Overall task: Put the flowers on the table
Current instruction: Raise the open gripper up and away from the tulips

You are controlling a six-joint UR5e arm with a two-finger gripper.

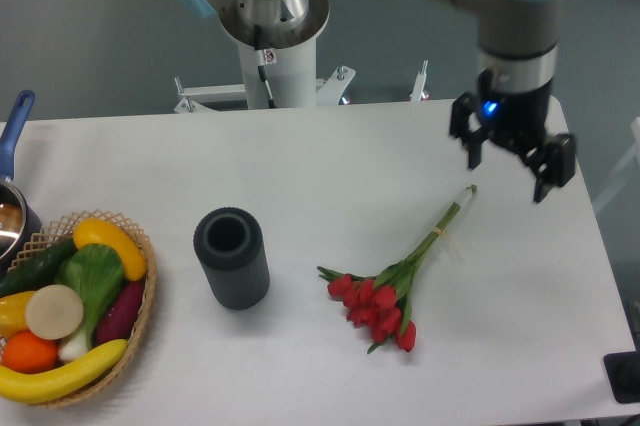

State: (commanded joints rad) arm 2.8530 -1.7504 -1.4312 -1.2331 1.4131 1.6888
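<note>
White table [300, 166] carries the flowers [395, 286] lying flat, apparently placed, stems toward the gripper [510, 158], which hangs above with jaws spread, holding nothing.

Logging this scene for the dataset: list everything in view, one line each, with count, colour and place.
flowers: one bunch, red blooms with green stems, lying on the table right of centre
table: one, white, fills the lower frame
cylinder: one, dark grey, hollow, centre-left on the table
wicker basket: one, tan, left edge, holding colourful fruit and vegetables
pot: one, blue handle, far left, partly cut off
robot base: one, white and silver, behind the table
gripper: one, black, open, raised above the right side of the table, apart from the flowers
</note>
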